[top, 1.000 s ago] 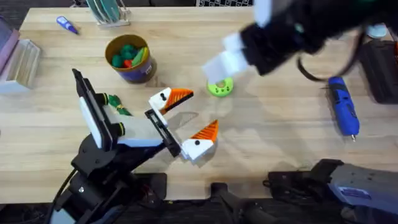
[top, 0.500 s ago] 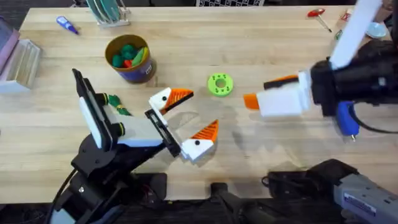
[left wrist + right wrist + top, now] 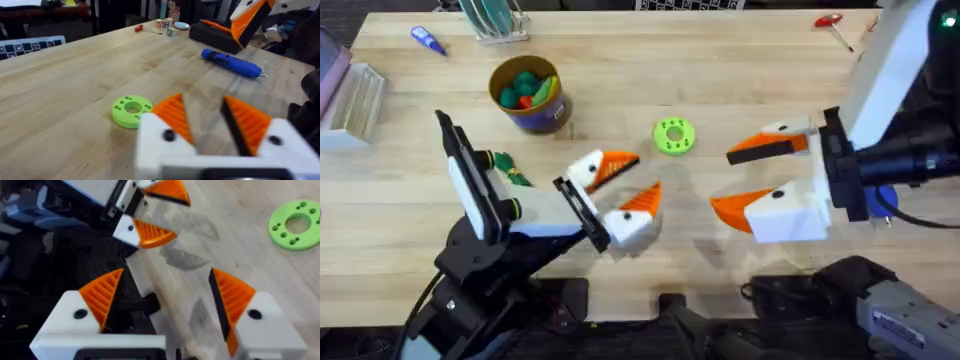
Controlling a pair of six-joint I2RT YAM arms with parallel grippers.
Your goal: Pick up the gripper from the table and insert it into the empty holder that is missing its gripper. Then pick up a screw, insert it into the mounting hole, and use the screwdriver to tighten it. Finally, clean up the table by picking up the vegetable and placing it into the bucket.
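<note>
My left gripper [image 3: 632,181] hovers open over the table's middle. My right gripper [image 3: 738,177] faces it, open and empty. All the white finger blocks carry orange tips. In the left wrist view, the green disc [image 3: 131,109] lies left of the orange pads. The blue screwdriver [image 3: 231,62] lies at the right, mostly hidden under my right arm in the overhead view. A dark-green vegetable [image 3: 508,166] lies beside my left arm. The yellow bucket [image 3: 527,96] holds toy produce. The loose gripper and the screw are out of view.
A green disc [image 3: 674,136] lies between the grippers and the far edge. A red-handled screwdriver [image 3: 832,21] sits far right, a blue-and-white pen [image 3: 426,40] and a rack [image 3: 496,19] far left, and a clear box [image 3: 352,101] at the left edge.
My right arm moved across towards the table's near edge, and its gripper turned towards the left gripper and opened a little wider. The left gripper's fingers have drawn closer together.
</note>
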